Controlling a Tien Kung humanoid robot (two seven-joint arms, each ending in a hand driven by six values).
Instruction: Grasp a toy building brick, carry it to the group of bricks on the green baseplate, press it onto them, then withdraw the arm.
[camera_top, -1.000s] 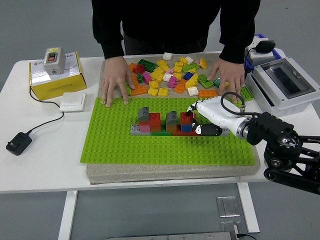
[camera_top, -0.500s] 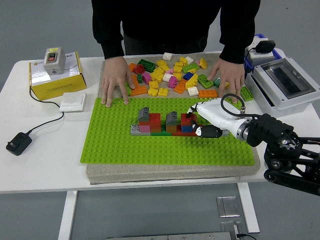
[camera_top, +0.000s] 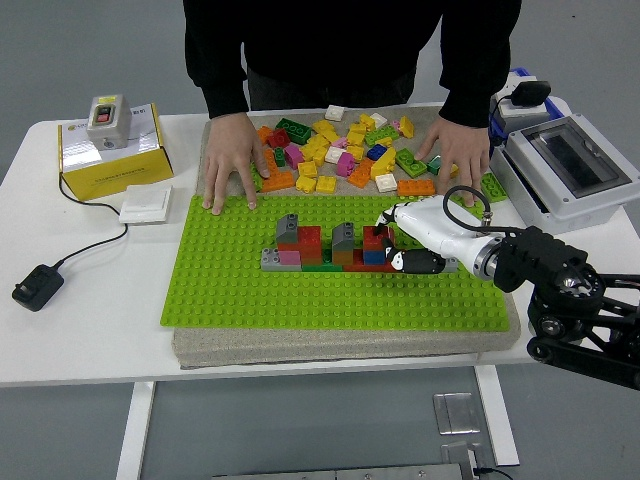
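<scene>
White table (camera_top: 90, 330). Green baseplate (camera_top: 240, 290) at centre; brick group (camera_top: 325, 248) on it. Loose brick pile (camera_top: 345, 150) at 12 o'clock, person's hands (camera_top: 228, 165) flat beside it. Right hand (camera_top: 398, 240) at 3 o'clock end of group, fingers curled against red brick (camera_top: 374, 238); actual grip cannot tell.

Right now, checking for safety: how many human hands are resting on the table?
2. One hand lies flat at the baseplate's far left corner; the other hand rests beside the loose bricks, far right.
</scene>
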